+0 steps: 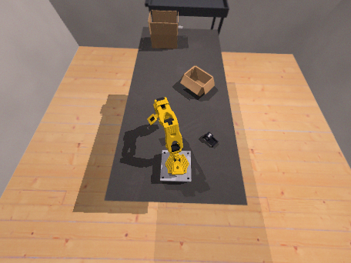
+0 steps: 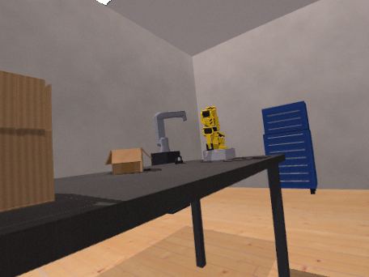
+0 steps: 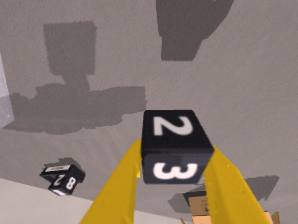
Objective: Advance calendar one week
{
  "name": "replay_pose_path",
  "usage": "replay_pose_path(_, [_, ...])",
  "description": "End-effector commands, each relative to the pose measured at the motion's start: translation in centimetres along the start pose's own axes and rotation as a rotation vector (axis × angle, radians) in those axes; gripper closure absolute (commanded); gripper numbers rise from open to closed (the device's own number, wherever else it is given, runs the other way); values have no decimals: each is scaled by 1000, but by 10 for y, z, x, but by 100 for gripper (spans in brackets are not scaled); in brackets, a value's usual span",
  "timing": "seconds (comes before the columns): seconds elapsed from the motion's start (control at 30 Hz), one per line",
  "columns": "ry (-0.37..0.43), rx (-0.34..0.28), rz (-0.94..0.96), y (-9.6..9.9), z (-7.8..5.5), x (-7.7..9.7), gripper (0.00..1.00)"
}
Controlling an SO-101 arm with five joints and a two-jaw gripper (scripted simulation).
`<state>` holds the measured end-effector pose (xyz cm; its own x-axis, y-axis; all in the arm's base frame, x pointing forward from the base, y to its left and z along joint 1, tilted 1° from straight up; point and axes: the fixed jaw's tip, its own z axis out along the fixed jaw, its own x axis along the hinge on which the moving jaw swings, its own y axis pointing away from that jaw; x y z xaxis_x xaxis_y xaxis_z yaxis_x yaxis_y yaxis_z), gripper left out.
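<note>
My gripper (image 3: 175,152) (image 1: 152,120) is shut on a black date cube (image 3: 172,132). The cube is held up in the air, under the front end of the arm and well above the dark table top (image 1: 154,77). In the wrist view its upper face shows a white 2 and the face toward the camera a white 3. The black calendar tray (image 1: 210,141) (image 3: 62,179) (image 2: 180,161) stands on the table to the right of the arm's base (image 1: 176,166). In the wrist view it is small at the lower left; white digits 2 and 8 show on it.
An open low cardboard box (image 1: 197,80) (image 2: 126,161) lies further along the table. A tall cardboard box (image 1: 163,23) (image 2: 22,142) stands at the far end. A grey arm (image 2: 166,129) and a blue cabinet (image 2: 289,146) stand beyond the table.
</note>
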<state>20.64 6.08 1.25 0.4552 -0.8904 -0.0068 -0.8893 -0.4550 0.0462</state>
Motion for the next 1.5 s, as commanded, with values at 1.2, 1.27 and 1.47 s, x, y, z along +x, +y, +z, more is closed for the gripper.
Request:
replay_pose_path(1.2, [5, 31, -52, -3, -8, 2, 100])
replay_pose_path(1.27, [5, 31, -52, -3, -8, 2, 100])
replay_pose_path(1.47, [13, 71, -54, -8, -18, 3, 100])
